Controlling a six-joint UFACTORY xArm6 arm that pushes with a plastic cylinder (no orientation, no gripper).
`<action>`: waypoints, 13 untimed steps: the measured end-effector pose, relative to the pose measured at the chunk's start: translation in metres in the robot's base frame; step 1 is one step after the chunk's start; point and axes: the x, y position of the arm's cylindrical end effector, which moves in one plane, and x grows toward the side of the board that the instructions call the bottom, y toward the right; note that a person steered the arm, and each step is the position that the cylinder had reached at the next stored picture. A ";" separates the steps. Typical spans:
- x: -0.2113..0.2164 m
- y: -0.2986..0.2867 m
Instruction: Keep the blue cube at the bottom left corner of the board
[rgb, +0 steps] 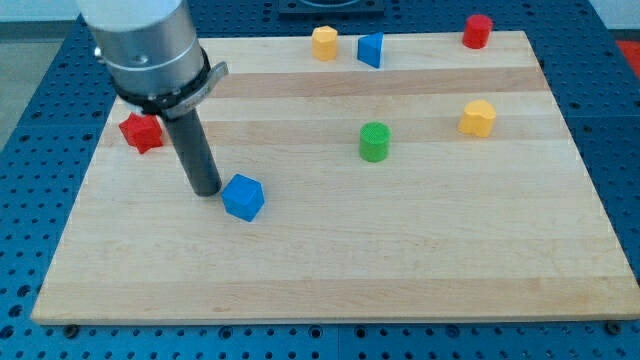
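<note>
The wooden board (330, 270) fills most of the view, resting on a blue perforated table (30, 60). My arm (145, 45) comes down from the view's top left, and having no jaws it ends in a dark rod whose tip (207, 190) sits just left of the blue cube (243, 197), close or touching (I cannot tell which). A red star block (141, 132) lies up-left of the tip. Well to the right stand a green cylinder (374, 142), a yellow block (478, 118), a blue triangular block (371, 49), an orange block (324, 43) and a red cylinder (477, 31).
</note>
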 end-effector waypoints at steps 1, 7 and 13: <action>-0.006 0.021; 0.049 0.116; 0.116 0.044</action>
